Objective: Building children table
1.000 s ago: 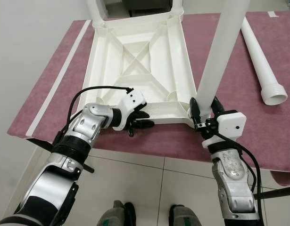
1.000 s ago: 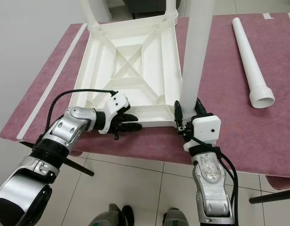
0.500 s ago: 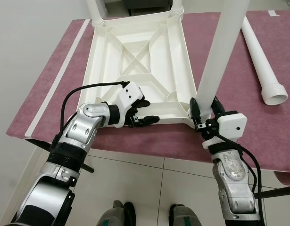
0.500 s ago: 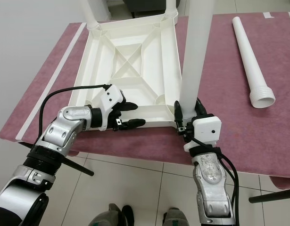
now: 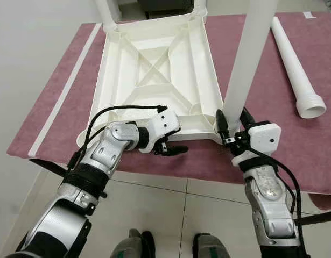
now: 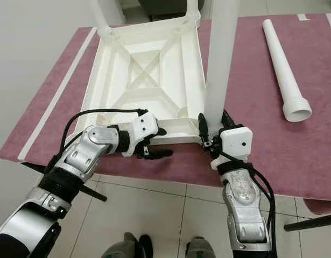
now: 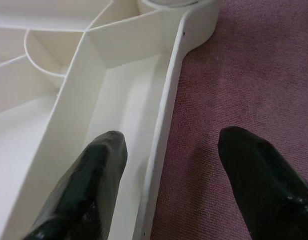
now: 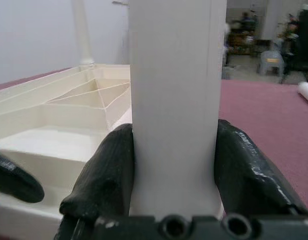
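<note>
Two tools at work: my right tool (image 5: 230,127) clenches a white leg (image 5: 248,59) upright at the upturned table's (image 5: 154,70) near corner; my left tool (image 5: 166,146), released, straddles its near rim. One spare leg (image 5: 297,67) lies on the mat, unfitted.

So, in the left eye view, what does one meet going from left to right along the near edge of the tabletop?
Left gripper → right gripper around the upright leg → loose leg lying on the mat.

Upright leg (image 5: 246,70) blocks tabletop's (image 5: 154,70) near right corner, bare mat (image 5: 262,102) beside loose leg (image 5: 297,64)
</note>
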You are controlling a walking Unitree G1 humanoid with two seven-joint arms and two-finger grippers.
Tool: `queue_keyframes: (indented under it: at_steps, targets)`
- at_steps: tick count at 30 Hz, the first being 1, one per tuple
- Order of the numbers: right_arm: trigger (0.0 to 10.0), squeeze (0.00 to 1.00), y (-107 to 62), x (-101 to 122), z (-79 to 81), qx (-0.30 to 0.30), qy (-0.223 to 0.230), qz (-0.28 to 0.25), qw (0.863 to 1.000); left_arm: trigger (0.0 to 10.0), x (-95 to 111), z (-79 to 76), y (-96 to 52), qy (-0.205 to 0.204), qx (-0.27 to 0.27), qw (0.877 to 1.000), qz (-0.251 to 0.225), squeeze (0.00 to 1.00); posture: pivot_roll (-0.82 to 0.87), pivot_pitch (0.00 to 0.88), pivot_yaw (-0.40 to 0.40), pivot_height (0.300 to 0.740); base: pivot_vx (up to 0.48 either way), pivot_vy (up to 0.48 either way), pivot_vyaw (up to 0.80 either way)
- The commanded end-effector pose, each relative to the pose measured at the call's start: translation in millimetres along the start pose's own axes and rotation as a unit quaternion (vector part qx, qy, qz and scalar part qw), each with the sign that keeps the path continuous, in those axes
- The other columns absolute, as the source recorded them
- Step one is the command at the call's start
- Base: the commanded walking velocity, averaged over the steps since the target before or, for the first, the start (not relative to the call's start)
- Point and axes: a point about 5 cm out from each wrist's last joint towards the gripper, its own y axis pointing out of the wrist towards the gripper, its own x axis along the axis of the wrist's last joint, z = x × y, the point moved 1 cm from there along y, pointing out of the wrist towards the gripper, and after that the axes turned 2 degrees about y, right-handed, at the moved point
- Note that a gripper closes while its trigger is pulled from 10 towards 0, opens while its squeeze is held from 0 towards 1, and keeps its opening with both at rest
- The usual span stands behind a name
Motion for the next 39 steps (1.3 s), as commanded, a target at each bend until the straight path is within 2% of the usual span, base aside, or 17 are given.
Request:
queue_keyframes:
  at_steps: [1, 2, 4, 9, 11, 13, 16, 17, 27, 31, 33, 35, 36, 37, 38, 39]
  targets:
    - [10.0, 0.00, -5.9, -9, 7.1, 0.048, 0.001, 0.034, 0.998, 10.0, -12, 1.8, -3.5, 0.002, 0.017, 0.999, 0.029, 0.00, -0.15, 0.159, 0.201, 0.740, 0.000, 0.000, 0.00]
    - [10.0, 0.00, -5.9, -9, 7.1, 0.048, 0.001, 0.034, 0.998, 10.0, -12, 1.8, -3.5, 0.002, 0.017, 0.999, 0.029, 0.00, -0.15, 0.159, 0.201, 0.740, 0.000, 0.000, 0.00]
    - [10.0, 0.00, -7.3, -6, 6.0, 0.089, -0.012, 0.039, 0.995, 10.0, -16, 1.4, -5.3, 0.004, 0.011, 0.999, 0.040, 0.00, -0.15, 0.160, 0.201, 0.740, 0.000, 0.000, 0.00]
    - [10.0, 0.00, -6.2, -3, 2.2, 0.109, -0.022, 0.039, 0.993, 10.0, -20, 1.6, -6.7, 0.008, 0.008, 0.999, 0.047, 0.00, -0.15, 0.160, 0.198, 0.740, 0.000, 0.000, 0.00]
    - [10.0, 0.00, -3.0, -1, -2.9, 0.101, -0.023, 0.034, 0.994, 10.0, -22, 2.3, -7.5, 0.009, 0.009, 0.999, 0.049, 0.00, -0.15, 0.160, 0.198, 0.740, 0.000, 0.000, 0.00]
    - [10.0, 0.00, 7.4, 8, -11.6, 0.061, 0.008, 0.012, 0.998, 10.0, -25, 4.9, -9.6, 0.002, 0.017, 0.998, 0.052, 0.00, -0.15, 0.158, 0.194, 0.740, 0.000, 0.000, 0.00]
    - [10.0, 0.00, 10.8, 11, -12.3, 0.046, 0.031, 0.004, 0.998, 10.0, -26, 5.5, -10.3, -0.001, 0.021, 0.998, 0.054, 0.00, -0.14, 0.158, 0.193, 0.740, 0.000, 0.000, 0.00]
    - [10.0, 0.00, 12.8, 13, -9.1, 0.030, 0.061, -0.004, 0.998, 10.0, -28, 5.7, -11.3, -0.005, 0.024, 0.998, 0.057, 0.00, -0.14, 0.158, 0.193, 0.740, 0.000, 0.000, 0.00]
    - [10.0, 0.00, 1.6, 3, 1.2, -0.002, 0.092, 0.007, 0.996, 10.0, -34, 8.8, -14.2, -0.028, 0.037, 0.997, 0.065, 0.00, -0.14, 0.159, 0.205, 0.740, 0.000, 0.000, 0.00]
    - [10.0, 0.00, 0.6, 3, 2.9, -0.009, 0.101, 0.008, 0.995, 10.0, -38, 15.4, -17.3, -0.028, 0.047, 0.996, 0.076, 0.00, -0.15, 0.157, 0.207, 0.740, 0.000, 0.000, 0.00]
    - [10.0, 0.00, 3.2, 9, 2.2, -0.011, 0.106, 0.001, 0.994, 10.0, -39, 24.7, -24.0, -0.031, 0.058, 0.994, 0.082, 0.00, -0.15, 0.154, 0.209, 0.740, 0.000, 0.000, 0.00]
    - [10.0, 0.00, 3.2, 9, 2.2, -0.011, 0.106, 0.001, 0.994, 10.0, -39, 24.7, -24.0, -0.031, 0.058, 0.994, 0.082, 0.00, -0.15, 0.154, 0.209, 0.740, 0.000, 0.000, 0.00]
    - [10.0, 0.00, 4.9, 13, 1.5, -0.009, 0.106, -0.005, 0.994, 10.0, -35, 29.3, -28.1, -0.045, 0.062, 0.995, 0.063, 0.00, -0.15, 0.151, 0.208, 0.740, 0.000, 0.000, 0.00]
    - [10.0, 0.00, 4.9, 13, 1.5, -0.009, 0.106, -0.005, 0.994, 10.0, -35, 29.3, -28.1, -0.045, 0.062, 0.995, 0.063, 0.00, -0.15, 0.151, 0.208, 0.740, 0.000, 0.000, 0.00]
    - [10.0, 0.00, 7.4, 19, 1.2, -0.006, 0.104, -0.015, 0.994, 10.0, -24, 32.9, -32.9, -0.068, 0.060, 0.996, 0.015, 0.00, -0.15, 0.149, 0.207, 0.740, 0.000, 0.000, 0.00]
    - [10.0, 0.00, 7.4, 19, 1.2, -0.006, 0.104, -0.015, 0.994, 10.0, -24, 32.9, -32.9, -0.068, 0.060, 0.996, 0.015, 0.00, -0.15, 0.149, 0.207, 0.740, 0.000, 0.000, 0.00]
